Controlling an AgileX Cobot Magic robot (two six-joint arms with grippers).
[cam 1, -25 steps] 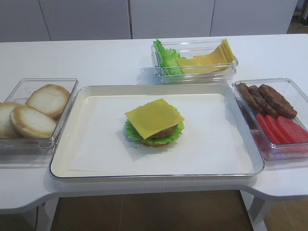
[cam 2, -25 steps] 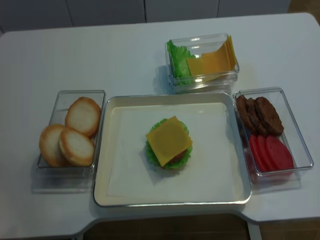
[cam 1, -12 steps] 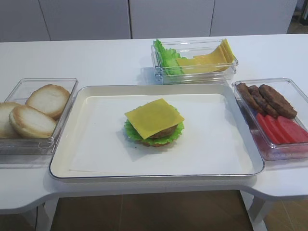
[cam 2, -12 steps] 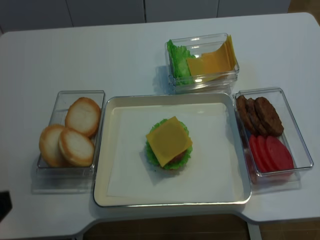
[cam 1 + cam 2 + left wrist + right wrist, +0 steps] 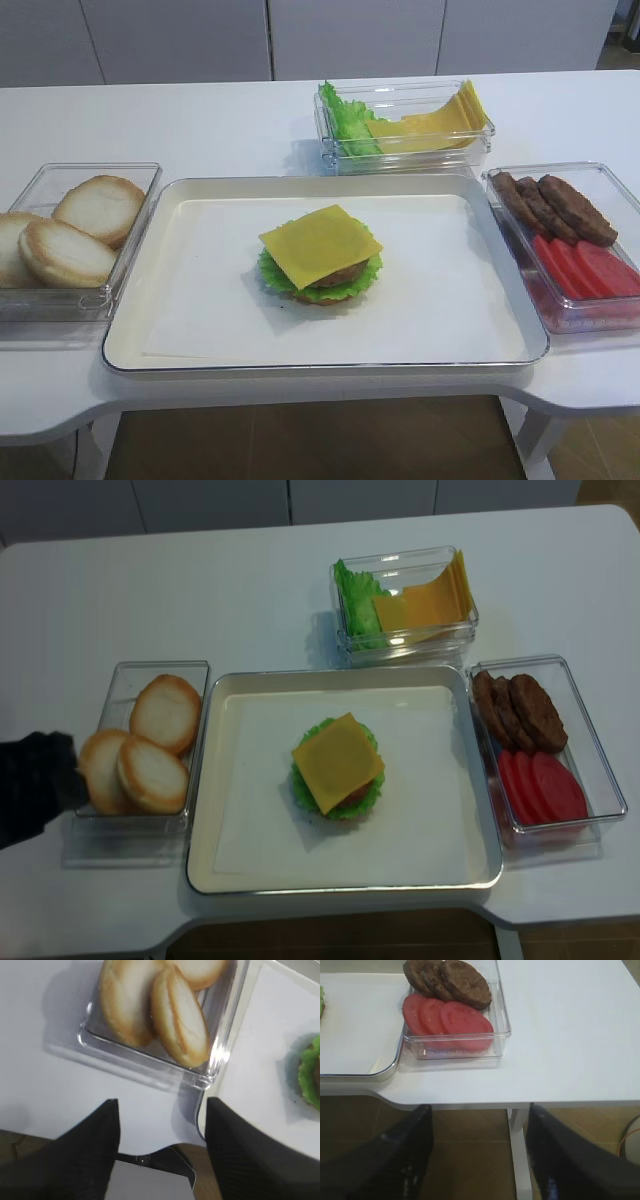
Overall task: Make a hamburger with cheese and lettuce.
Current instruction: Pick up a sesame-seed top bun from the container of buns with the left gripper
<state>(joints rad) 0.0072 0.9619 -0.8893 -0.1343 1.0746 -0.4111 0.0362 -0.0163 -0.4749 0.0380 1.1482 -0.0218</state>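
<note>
Yellow cheese (image 5: 320, 244) caps the hamburger (image 5: 321, 264) at the centre of the tray (image 5: 326, 359), over patty and lettuce (image 5: 275, 279) — no top bun yet.

Change: the left arm has entered the overhead view, left of the tray; its left gripper (image 5: 162, 1152) hangs jaws apart, empty, just short of the bun box (image 5: 210, 1077), 3 buns (image 5: 181, 1015) inside. Judgement: the top bun is next.

Right gripper (image 5: 479, 1152): parted, empty, off the table's front edge, well short of the tomato slices (image 5: 447, 1017).

Surface: white table (image 5: 200, 120); grey cabinet fronts behind.
</note>
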